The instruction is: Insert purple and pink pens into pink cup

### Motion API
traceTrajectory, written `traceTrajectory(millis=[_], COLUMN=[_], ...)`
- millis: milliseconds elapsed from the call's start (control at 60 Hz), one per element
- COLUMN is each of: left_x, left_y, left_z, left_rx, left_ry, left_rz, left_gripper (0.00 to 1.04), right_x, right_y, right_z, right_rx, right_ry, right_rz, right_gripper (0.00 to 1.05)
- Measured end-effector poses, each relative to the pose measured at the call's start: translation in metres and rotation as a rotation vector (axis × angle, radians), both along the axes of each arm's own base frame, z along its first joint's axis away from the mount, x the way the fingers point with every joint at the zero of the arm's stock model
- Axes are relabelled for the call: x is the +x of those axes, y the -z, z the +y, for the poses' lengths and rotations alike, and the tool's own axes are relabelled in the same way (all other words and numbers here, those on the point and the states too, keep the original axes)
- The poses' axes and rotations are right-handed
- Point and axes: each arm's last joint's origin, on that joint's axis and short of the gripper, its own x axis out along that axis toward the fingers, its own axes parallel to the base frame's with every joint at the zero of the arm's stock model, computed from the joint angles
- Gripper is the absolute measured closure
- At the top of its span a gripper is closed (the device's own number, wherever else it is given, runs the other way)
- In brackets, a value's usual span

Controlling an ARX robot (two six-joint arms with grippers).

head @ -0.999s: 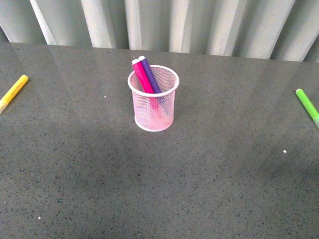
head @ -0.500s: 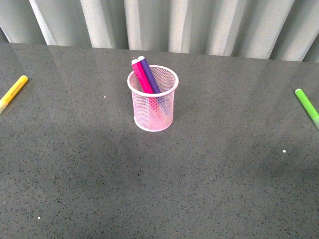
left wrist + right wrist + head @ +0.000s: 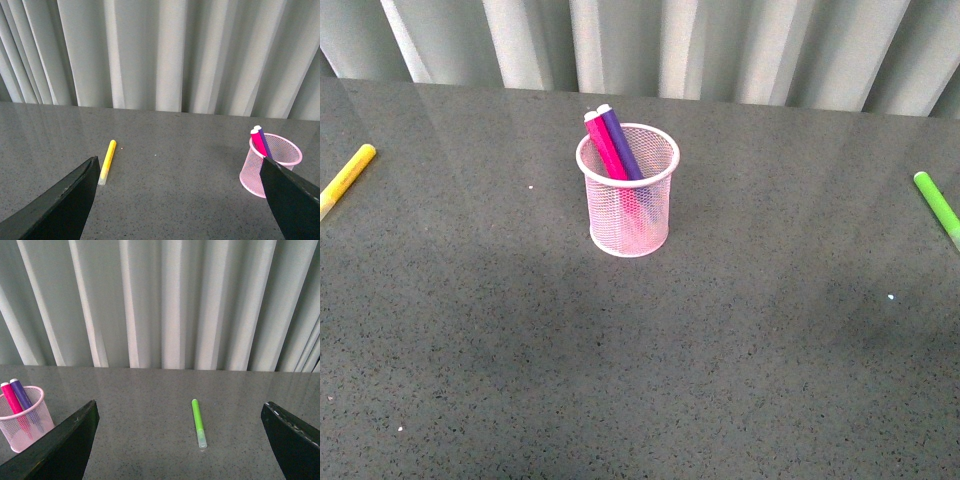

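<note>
The yellow marker [image 3: 346, 177] lies flat on the grey counter [image 3: 640, 360], well to the left of the pink cup [image 3: 628, 192] and close to the counter's left edge in the front view.

The pink cup stands upright near the middle of the counter, towards the curtain [image 3: 670, 45] at the back. It holds both task pens: the pink pen [image 3: 604, 146] on the left and the purple pen [image 3: 620, 143] touching it on the right. Both lean the same way, their upper ends poking out over the cup's rear-left rim and their lower parts showing faintly through the mesh.

The lime green marker [image 3: 939, 206] lies flat well to the right of the cup, at the counter's right edge, partly cut off in the front view.

Neither arm shows in the front view. In the left wrist view the left claw [image 3: 180, 210] is spread wide, its two dark fingers [image 3: 60, 205] at the picture's lower corners with nothing between them; the cup [image 3: 270, 163] with the pens stands apart from it, partly behind one finger, and the yellow marker [image 3: 107, 161] lies on the counter ahead. In the right wrist view the right claw [image 3: 180, 450] is likewise spread wide and empty; the cup [image 3: 22, 417] stands beside one finger without touching it, and the green marker [image 3: 198, 422] lies ahead between the fingers.
</note>
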Motion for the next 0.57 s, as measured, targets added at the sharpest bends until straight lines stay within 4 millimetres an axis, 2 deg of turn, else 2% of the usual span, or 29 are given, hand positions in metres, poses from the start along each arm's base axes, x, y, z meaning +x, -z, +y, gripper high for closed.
traceTrajectory(millis=[566], left_x=[0.0], left_y=[0.0], left_z=[0.0], left_rx=[0.0], left_ry=[0.0], left_rz=[0.0], left_gripper=[0.07], right_x=[0.0], right_y=[0.0], right_z=[0.0], right_rx=[0.0], right_ry=[0.0], right_rz=[0.0], right_gripper=[0.07])
